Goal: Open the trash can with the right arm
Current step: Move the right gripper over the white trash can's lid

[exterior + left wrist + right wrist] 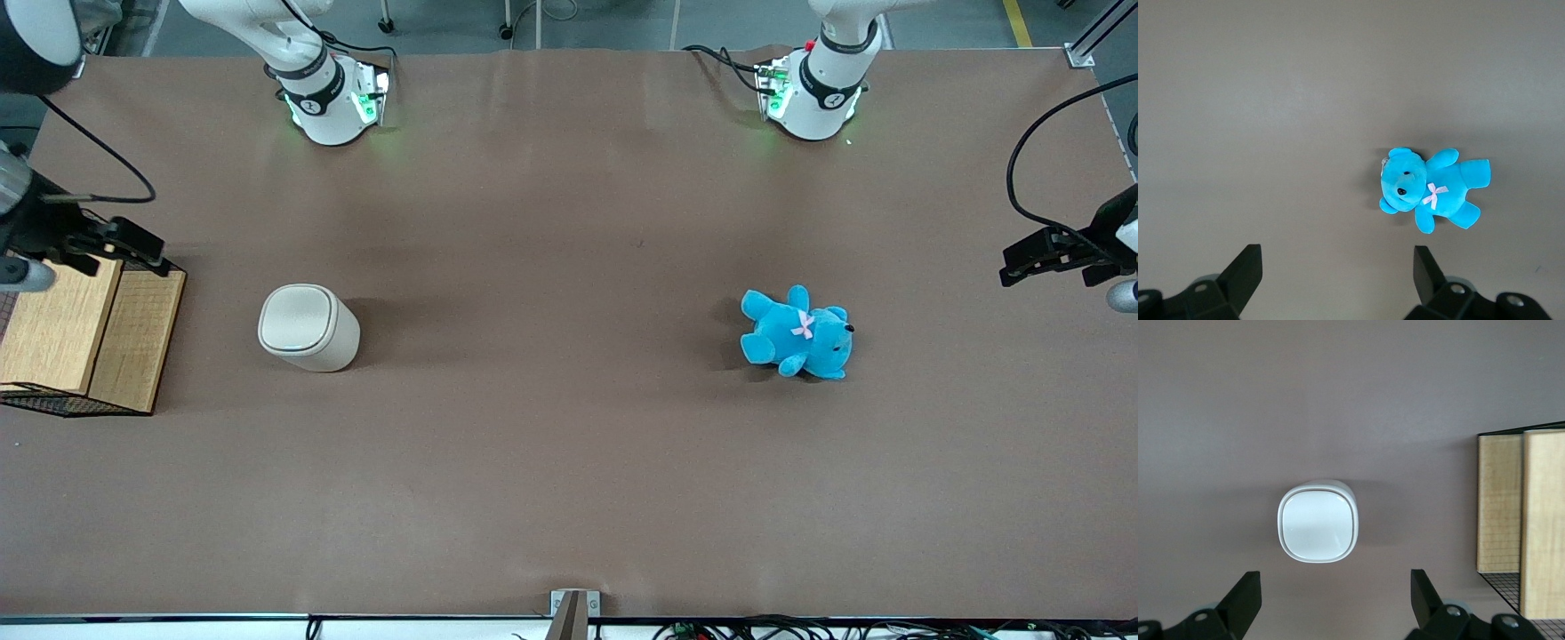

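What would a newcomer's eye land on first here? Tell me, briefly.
Probably the bright blue teddy, lying on the brown table toward the parked arm's end. Next, the cream-white trash can, lid shut, standing toward the working arm's end beside the wood-and-wire-mesh box. The right arm's gripper hangs open above the table near the can, touching nothing.

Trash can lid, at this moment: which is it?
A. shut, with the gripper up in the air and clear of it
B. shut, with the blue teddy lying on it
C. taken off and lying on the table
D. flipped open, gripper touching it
A: the trash can shows its lid flat and shut, and the gripper hangs above it with fingers spread, touching nothing.
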You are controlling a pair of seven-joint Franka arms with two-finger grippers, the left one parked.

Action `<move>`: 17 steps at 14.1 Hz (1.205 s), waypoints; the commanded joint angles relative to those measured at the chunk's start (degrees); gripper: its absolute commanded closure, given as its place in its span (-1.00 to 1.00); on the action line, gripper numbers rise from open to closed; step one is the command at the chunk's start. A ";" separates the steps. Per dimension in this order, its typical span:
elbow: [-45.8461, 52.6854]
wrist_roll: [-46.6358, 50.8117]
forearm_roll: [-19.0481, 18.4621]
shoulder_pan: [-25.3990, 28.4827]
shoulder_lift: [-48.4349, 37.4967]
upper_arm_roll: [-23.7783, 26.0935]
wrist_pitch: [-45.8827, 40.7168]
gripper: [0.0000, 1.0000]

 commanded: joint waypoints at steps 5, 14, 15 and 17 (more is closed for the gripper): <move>-1.84 0.75 -0.58 4.12 5.24 0.20 -1.51 0.71; -5.09 0.84 -0.05 7.29 11.31 0.20 0.06 0.99; -5.09 0.84 0.04 7.47 12.18 0.29 0.24 0.99; -5.44 0.92 0.04 8.17 13.94 0.20 2.25 0.99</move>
